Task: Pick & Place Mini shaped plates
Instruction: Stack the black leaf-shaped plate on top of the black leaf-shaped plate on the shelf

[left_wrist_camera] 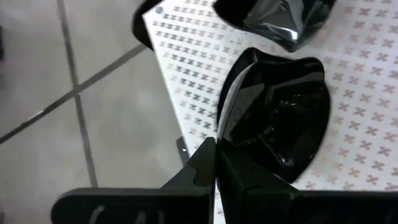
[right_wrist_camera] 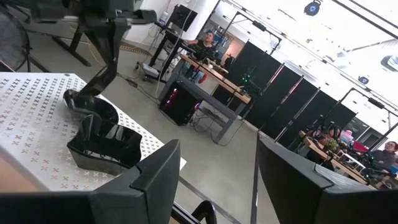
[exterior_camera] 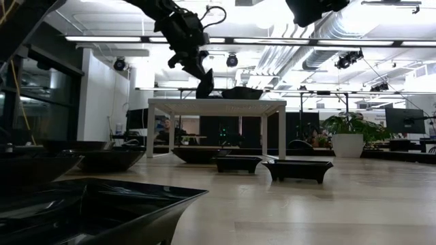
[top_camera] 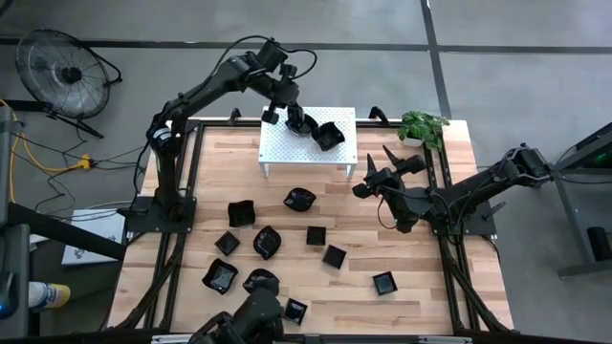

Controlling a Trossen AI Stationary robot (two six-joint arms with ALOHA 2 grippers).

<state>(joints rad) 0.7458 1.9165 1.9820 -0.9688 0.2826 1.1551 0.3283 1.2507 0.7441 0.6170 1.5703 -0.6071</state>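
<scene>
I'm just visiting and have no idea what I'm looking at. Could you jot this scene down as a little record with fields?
Setting: wooden table with two dark robot arms
Left tool: over the white stand, shut on a black dish
Right tool: open, empty, raised above the table to the right of the stand
On the stand: a second black dish beside the held one
On the table: about ten more small black dishes, such as a square one
Also there: a potted plant at the far right corner
</scene>
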